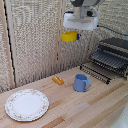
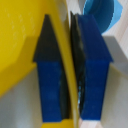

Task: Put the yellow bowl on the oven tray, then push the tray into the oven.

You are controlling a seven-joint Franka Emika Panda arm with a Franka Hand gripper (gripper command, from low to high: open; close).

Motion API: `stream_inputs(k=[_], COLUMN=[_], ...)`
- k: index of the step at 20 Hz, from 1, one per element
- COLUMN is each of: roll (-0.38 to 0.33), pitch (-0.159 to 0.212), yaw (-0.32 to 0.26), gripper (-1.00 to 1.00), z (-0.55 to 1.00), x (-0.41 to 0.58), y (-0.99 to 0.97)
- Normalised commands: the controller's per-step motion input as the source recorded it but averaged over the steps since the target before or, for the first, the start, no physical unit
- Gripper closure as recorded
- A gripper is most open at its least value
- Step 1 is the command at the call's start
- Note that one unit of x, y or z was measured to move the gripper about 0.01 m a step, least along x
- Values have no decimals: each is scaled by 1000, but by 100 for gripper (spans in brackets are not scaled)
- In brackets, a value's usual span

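Where the dish is: while the arm holds it aloft, the yellow dish [image 1: 70, 36] hangs in the air well above the wooden counter [image 1: 75, 107], roughly over its back edge and well clear of everything on it.
Why it is held so: judged from the task, the height lets the dish pass over the blue mug [image 1: 81, 82] on the way to the baking sheet [image 1: 111, 60].
Grip: in the wrist view the two blue fingers [image 2: 95, 75] are clamped on the dish's thin wall, one pad inside and one outside.
Arm pose: the grabber [image 1: 71, 33] points straight down from a white boxy wrist near the top of the exterior view, with the dish hanging just under it.
Oven: the oven [image 1: 117, 47] stands at the counter's far corner on the exterior view's right, its ribbed door [image 1: 95, 72] folded down and the sheet showing at its mouth.
Other items: the mug sits mid-counter; a small orange piece [image 1: 58, 80] lies near the back edge; a white patterned plate [image 1: 26, 104] rests toward the front corner on the exterior view's left.
Step in hand: probably the carry, with placing on the sheet not yet done.
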Motion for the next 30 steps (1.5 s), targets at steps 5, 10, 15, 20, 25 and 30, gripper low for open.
stream_inputs(k=[5, 10, 15, 20, 25, 30], roll=[3, 2, 0, 1, 10, 0], pitch=[-29, -12, -1, -3, 0, 0], yaw=[-137, -138, -109, -122, -83, -13], gripper=[100, 100, 100, 100, 100, 100], z=[91, 41, -22, -185, -309, -322], x=[0, -77, -155, -161, -95, 0], y=[-829, -827, -907, -877, -682, -566])
